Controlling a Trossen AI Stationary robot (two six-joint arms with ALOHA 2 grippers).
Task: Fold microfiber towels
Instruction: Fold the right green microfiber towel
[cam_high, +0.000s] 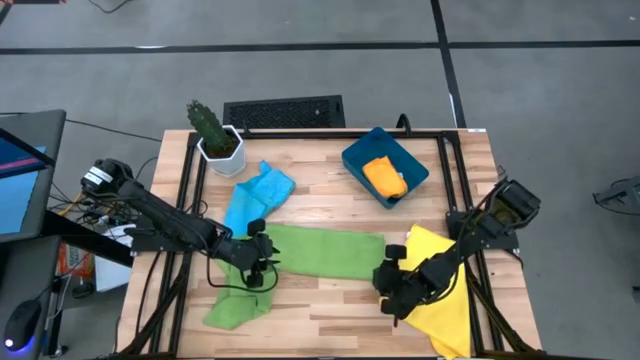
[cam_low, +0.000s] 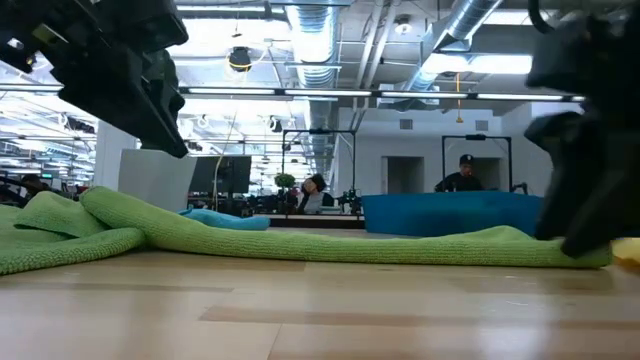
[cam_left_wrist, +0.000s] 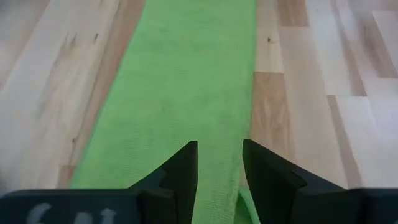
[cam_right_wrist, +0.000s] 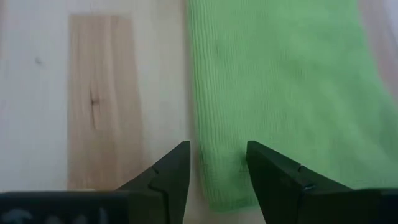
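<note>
A long green towel (cam_high: 322, 252) lies flat across the middle of the wooden table (cam_high: 320, 310). The left gripper (cam_left_wrist: 219, 163) sits at one end of it, the right gripper (cam_right_wrist: 217, 163) at the other end. Both have their fingers apart with a gap between them, and neither pinches the cloth. A second green towel (cam_high: 236, 303), a blue towel (cam_high: 252, 195) and a yellow towel (cam_high: 445, 295) lie nearby. An orange towel (cam_high: 384, 176) sits in the blue bin (cam_high: 352, 160).
</note>
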